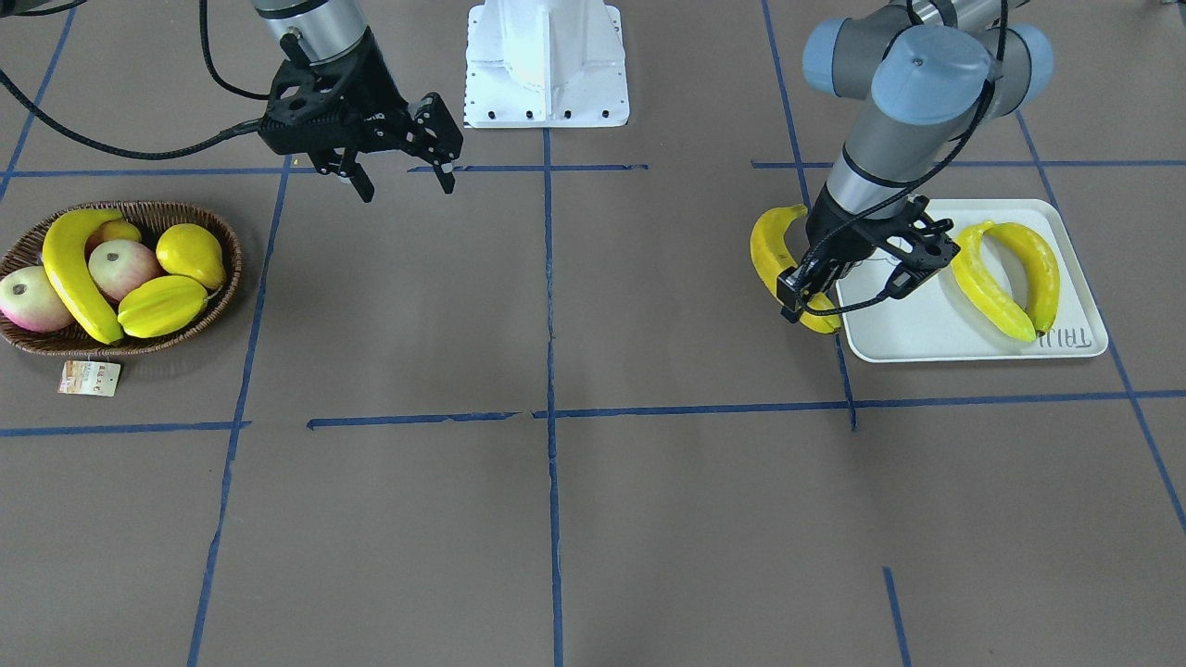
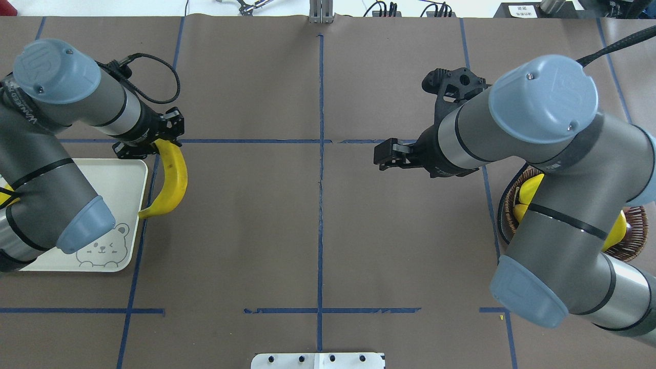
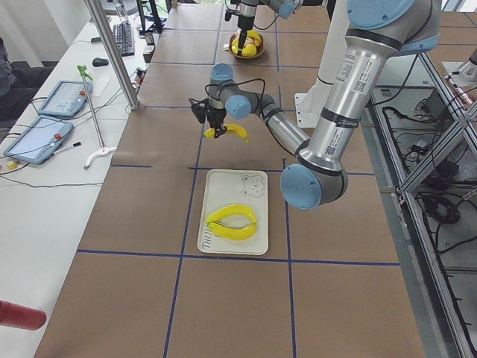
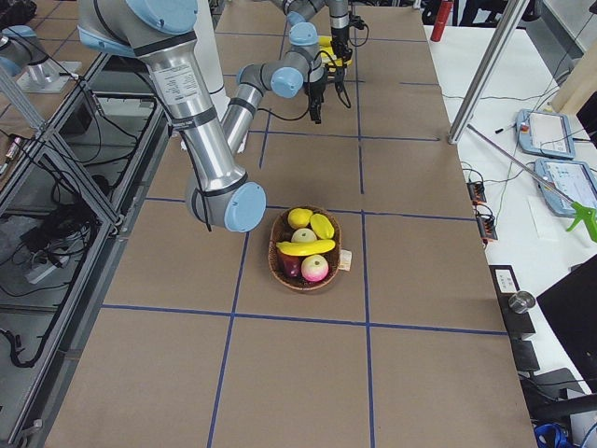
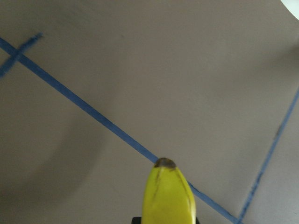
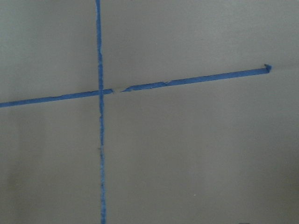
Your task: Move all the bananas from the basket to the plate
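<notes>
My left gripper [image 1: 804, 298] is shut on a yellow banana [image 1: 769, 255], held well above the table at the plate's inner edge; the same banana [image 2: 173, 177] hangs beside the plate [image 2: 125, 177] in the overhead view, and its tip [image 5: 167, 191] fills the bottom of the left wrist view. Two bananas [image 1: 987, 289] [image 1: 1040, 269] lie side by side on the off-white plate [image 1: 913, 338]. One banana [image 1: 72, 269] lies in the wicker basket [image 1: 227, 236]. My right gripper [image 1: 403, 178] hangs open and empty over the table, apart from the basket.
The basket also holds two apples [image 1: 125, 267], a yellow pear-shaped fruit [image 1: 190, 255] and a starfruit [image 1: 159, 308]. A paper tag [image 1: 89, 378] lies in front of it. The white robot base [image 1: 547, 65] stands at the table's back. Blue tape lines cross the brown table.
</notes>
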